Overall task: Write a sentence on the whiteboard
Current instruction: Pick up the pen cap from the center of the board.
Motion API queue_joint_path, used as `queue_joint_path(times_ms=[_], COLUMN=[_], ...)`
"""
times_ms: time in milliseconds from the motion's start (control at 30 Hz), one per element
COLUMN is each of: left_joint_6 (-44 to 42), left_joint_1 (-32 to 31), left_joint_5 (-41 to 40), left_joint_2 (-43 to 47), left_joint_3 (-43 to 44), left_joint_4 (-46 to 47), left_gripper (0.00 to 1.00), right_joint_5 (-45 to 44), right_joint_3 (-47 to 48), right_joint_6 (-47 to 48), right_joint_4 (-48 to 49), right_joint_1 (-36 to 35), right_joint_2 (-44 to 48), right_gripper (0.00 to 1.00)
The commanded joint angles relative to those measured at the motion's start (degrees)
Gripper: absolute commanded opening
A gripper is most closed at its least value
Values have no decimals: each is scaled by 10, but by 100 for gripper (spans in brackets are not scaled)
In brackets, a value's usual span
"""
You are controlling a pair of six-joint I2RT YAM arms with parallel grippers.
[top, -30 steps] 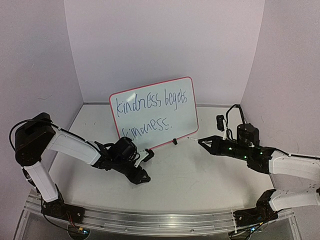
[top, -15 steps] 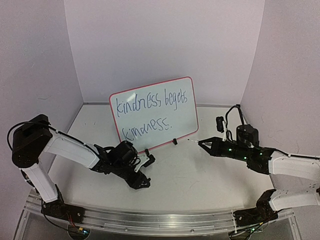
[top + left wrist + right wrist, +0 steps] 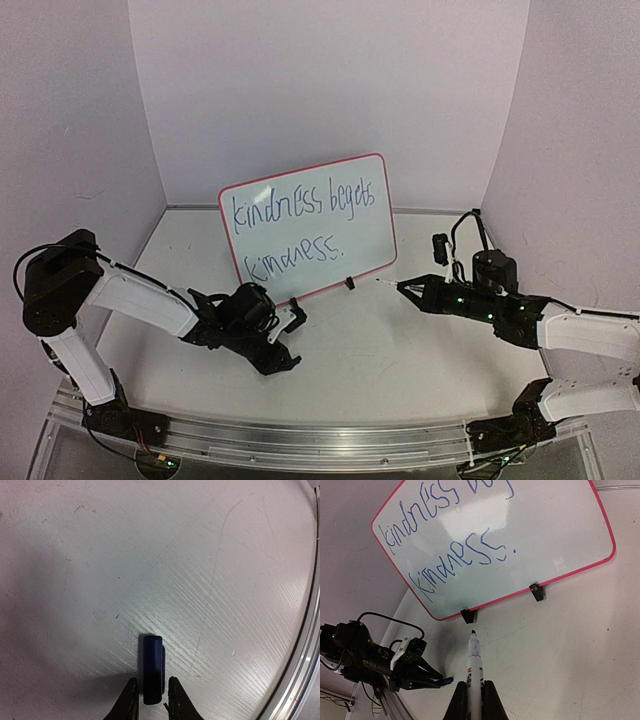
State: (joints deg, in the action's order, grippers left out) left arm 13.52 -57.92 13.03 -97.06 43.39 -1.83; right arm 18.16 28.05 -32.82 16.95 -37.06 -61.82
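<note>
The whiteboard point(image 3: 352, 240) point(image 3: 555, 535) stands tilted on two black feet at the back of the table. On it is the sentence point(image 3: 300, 208) point(image 3: 455, 555) in blue letters, "kindness begets kindness." over two lines. My right gripper point(image 3: 405, 287) point(image 3: 474, 692) is shut on a white marker point(image 3: 474, 662). The marker's bare tip points at the board's foot, a little short of it. My left gripper point(image 3: 288, 360) point(image 3: 150, 697) is low over the table, left of centre. Its jaws are narrowly open round a dark-blue marker cap point(image 3: 152, 667) point(image 3: 446, 680), with a thin gap on each side.
White walls close in the table at the back and on both sides. An aluminium rail point(image 3: 300, 440) point(image 3: 305, 650) runs along the near edge. Both arms stretch inward from the near corners.
The left jaws have narrowed round the cap, and the left gripper has shifted slightly toward the near edge. The right gripper with the marker has hardly moved.
</note>
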Motion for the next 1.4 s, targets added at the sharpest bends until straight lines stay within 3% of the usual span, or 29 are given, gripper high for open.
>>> queue_joint_path(times_ms=[0, 667, 967, 1367], left_joint_6=[2, -2, 14, 12], left_joint_1=[-9, -68, -81, -82], left_joint_5=[-20, -124, -139, -93], left_joint_2=[-14, -69, -66, 19], left_joint_3=[6, 43, 28, -3], left_joint_4=[-42, -133, -131, -59], left_gripper=[20, 16, 0, 0], right_joint_5=[-11, -13, -4, 222], right_joint_3=[-4, 2, 19, 78], right_joint_6=[4, 10, 13, 76], right_joint_4=[9, 7, -3, -45], right_joint_1=[-2, -2, -3, 17], right_joint_2=[-2, -8, -37, -132], right_gripper=[0, 0, 0, 0])
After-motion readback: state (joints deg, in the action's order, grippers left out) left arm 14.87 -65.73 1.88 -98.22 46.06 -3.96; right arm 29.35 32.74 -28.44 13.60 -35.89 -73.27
